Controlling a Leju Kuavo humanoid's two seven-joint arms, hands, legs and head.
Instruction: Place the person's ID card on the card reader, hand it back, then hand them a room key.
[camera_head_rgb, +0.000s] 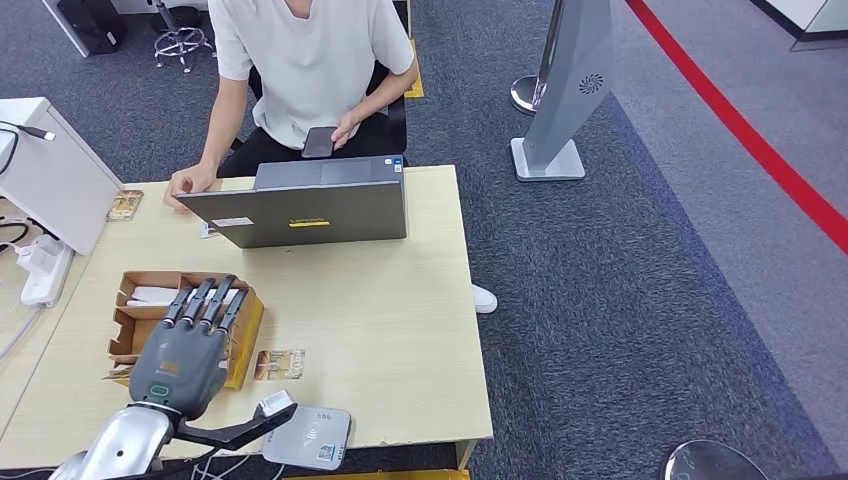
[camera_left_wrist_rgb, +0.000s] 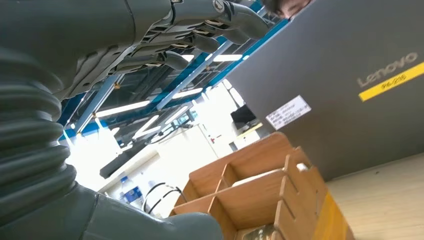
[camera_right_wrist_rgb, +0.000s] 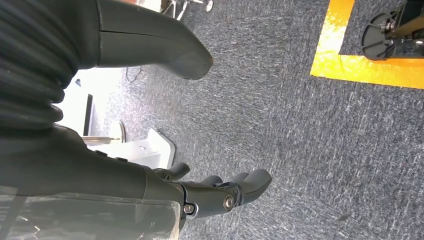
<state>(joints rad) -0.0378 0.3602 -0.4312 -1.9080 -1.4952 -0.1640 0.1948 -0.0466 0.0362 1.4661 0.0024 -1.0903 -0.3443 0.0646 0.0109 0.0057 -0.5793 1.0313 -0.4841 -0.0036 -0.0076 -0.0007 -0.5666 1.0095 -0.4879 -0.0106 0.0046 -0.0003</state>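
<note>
The ID card (camera_head_rgb: 279, 364) lies flat on the table (camera_head_rgb: 400, 330), between the wooden box (camera_head_rgb: 140, 320) and the card reader (camera_head_rgb: 310, 437); my left hand (camera_head_rgb: 190, 345) hovers over the box, fingers spread, holding nothing. At my left wrist, those fingers (camera_left_wrist_rgb: 200, 30) stretch above the box's compartments (camera_left_wrist_rgb: 260, 195), the laptop (camera_left_wrist_rgb: 340, 85) beyond. At my right wrist, my right hand (camera_right_wrist_rgb: 220, 192) hangs loose over carpet (camera_right_wrist_rgb: 300, 140), holding nothing.

Light wooden table (camera_head_rgb: 400, 330) on grey-blue carpet (camera_head_rgb: 640, 260).
On it lie an open grey laptop (camera_head_rgb: 310, 205) at the far edge, a wooden compartment box (camera_head_rgb: 140, 310) to the left, a card (camera_head_rgb: 279, 364) beside the box, a grey card reader (camera_head_rgb: 312, 436) at the near edge, and another card (camera_head_rgb: 124, 206) at the far left corner.
</note>
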